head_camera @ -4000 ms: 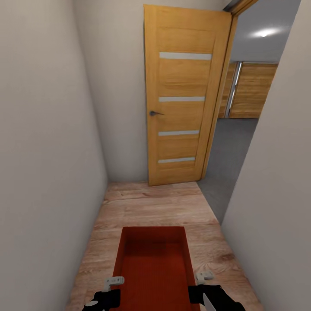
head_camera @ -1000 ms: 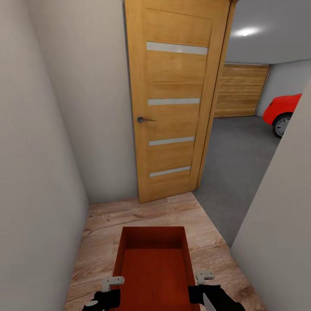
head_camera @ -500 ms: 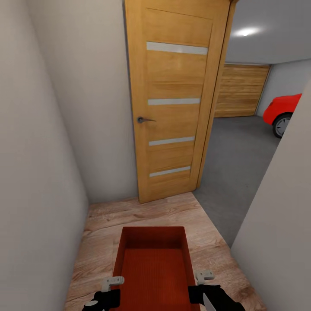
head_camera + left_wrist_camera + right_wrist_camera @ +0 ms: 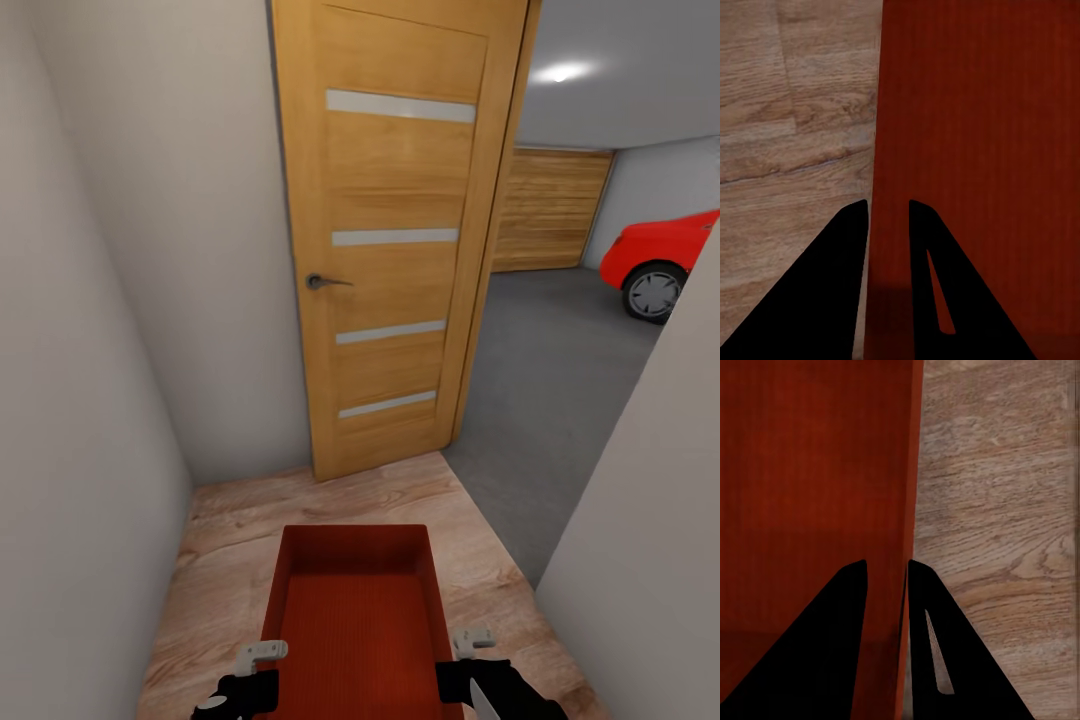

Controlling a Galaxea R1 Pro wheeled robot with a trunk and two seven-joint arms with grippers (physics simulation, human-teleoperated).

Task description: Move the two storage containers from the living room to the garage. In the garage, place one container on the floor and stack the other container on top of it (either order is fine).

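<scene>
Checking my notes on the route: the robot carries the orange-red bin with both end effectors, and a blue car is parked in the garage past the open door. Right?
Not quite: the car is red, not blue, as the head view shows. The rest holds: the left end effector and right end effector each grip a wall of the orange-red bin, and the wooden door stands open.

Open wooden door [image 4: 395, 240], red car [image 4: 665, 255], plank flooring [image 4: 350, 500]

An orange-red, finely ribbed container [image 4: 355, 620] is seen over pale wood-grain planks [image 4: 230, 560]; the honey-brown door [image 4: 395, 240] is crossed by pale stripes.
</scene>
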